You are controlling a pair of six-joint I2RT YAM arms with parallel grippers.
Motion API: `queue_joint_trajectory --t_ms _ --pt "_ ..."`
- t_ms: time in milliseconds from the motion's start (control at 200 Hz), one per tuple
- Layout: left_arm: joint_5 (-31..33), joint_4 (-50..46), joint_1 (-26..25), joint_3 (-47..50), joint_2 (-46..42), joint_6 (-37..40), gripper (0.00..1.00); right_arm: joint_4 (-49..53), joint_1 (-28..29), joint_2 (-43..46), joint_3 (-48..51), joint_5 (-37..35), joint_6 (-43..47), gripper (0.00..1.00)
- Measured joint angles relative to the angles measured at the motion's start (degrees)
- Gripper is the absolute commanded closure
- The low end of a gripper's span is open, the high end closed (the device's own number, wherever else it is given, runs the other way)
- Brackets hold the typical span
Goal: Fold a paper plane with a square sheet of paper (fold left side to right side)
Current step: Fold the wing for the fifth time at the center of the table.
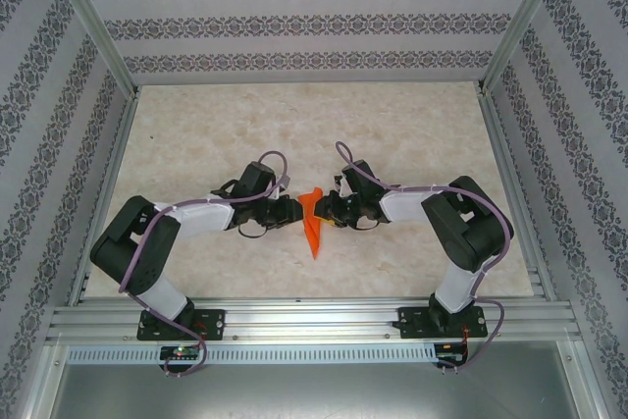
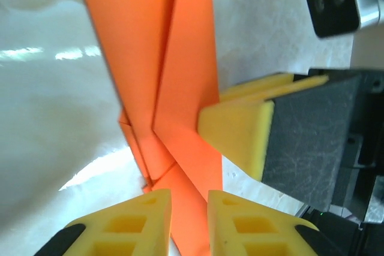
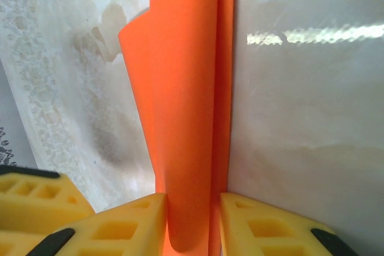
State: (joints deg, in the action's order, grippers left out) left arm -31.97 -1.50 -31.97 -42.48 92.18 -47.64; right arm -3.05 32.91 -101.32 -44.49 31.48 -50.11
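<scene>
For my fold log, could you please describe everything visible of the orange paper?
The orange paper is thin and plain, folded into a narrow, layered dart with crisp creases; one flap curls loose. Its tip points toward the near side. The right gripper pinches one edge, and another part passes between the fingers of the left gripper.

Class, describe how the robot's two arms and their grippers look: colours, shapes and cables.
Both the left arm and the right arm are black at the joints with white middle segments, and a thin purple cable loops along each. The left gripper and right gripper have bright yellow wedge-shaped fingers with hollow square cells and black outer patches.
</scene>
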Motion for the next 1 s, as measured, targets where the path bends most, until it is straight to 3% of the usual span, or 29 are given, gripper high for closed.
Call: queue_joint_trajectory --t_ms 215,595,1004 --pt "-2.01 0.17 1.16 -1.66 0.96 -0.94 0.68 0.0 0.0 0.0 -0.02 0.0 0.0 0.7" --pt "-3.58 1.33 1.33 -4.42 7.61 -3.76 0.66 -0.04 0.0 0.0 -0.02 0.02 0.0 0.7" --pt "-4.85 5.44 1.97 -4.39 7.8 -6.12 0.63 -1.09 0.0 0.0 0.0 0.04 -0.9 0.7"
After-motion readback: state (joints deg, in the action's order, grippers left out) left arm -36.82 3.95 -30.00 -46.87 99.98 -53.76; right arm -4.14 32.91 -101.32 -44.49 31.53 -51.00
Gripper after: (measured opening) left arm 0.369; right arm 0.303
